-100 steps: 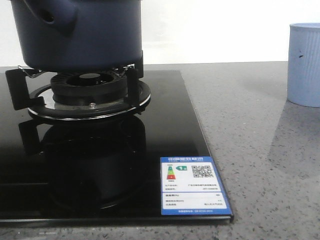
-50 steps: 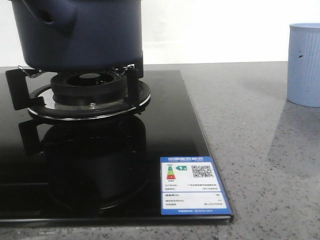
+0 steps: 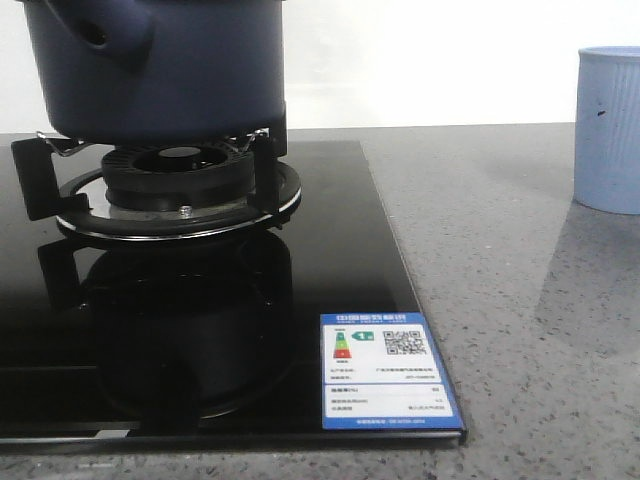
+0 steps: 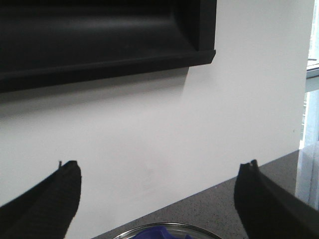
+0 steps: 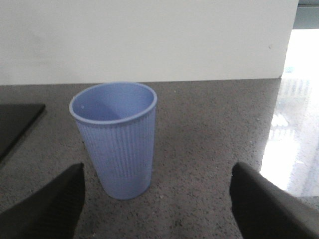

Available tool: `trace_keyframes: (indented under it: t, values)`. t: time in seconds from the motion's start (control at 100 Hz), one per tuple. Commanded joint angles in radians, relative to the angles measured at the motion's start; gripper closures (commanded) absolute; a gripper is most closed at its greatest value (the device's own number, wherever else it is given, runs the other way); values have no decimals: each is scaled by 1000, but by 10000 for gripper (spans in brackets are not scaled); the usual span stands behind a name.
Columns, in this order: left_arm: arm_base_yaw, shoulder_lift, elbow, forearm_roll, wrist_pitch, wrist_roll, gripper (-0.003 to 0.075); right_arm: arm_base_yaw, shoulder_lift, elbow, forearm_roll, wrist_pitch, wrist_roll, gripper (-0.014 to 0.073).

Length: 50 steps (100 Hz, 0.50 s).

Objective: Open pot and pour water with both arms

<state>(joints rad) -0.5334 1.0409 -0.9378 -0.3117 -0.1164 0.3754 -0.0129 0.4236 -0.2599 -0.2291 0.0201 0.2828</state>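
Large round dark navy-blue pot seated on black gas burner. Left gripper spread wide, empty, directly above pot's glass lid rim. Right gripper likewise agape, empty, facing ribbed light blue cup. Left nearer pot.

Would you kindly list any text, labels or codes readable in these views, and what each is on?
Energy label on the black cooktop, near corner: a "1" in its green arrow; Chinese header, QR code and table print too small to read.
Pot, cup: no text visible.
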Motion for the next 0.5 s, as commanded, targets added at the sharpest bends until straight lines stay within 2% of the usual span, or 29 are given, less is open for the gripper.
trace_keyframes:
  t: [0.0,0.09,0.18,0.2,0.21,0.24,0.27,0.29,0.39,0.49]
  values:
    - [20,-51,-34,15,-29,0,198,-4,-2,-28,32,-122,-1,139]
    - [65,-80,-34,15,18,0,327,-4,-2,-28,32,-135,-1,291]
    - [117,-106,-34,15,82,0,511,-4,-2,-28,32,-135,-1,520]
    - [135,-112,-34,15,103,0,572,-4,-2,-28,32,-137,-1,592]
    - [139,-114,-34,15,108,0,572,-4,-2,-28,32,-137,-1,608]
    - [160,-125,-34,15,133,0,647,-4,-4,-28,32,-137,3,660]
    - [176,-133,-34,15,151,0,719,-4,-4,-28,32,-140,3,657]
    - [183,-137,-34,15,160,0,738,-4,-5,-28,32,-140,3,655]
    - [224,-173,-29,15,189,0,736,20,-5,-34,32,-147,3,656]
    - [240,-222,2,15,156,0,736,81,-5,-82,28,-140,3,656]
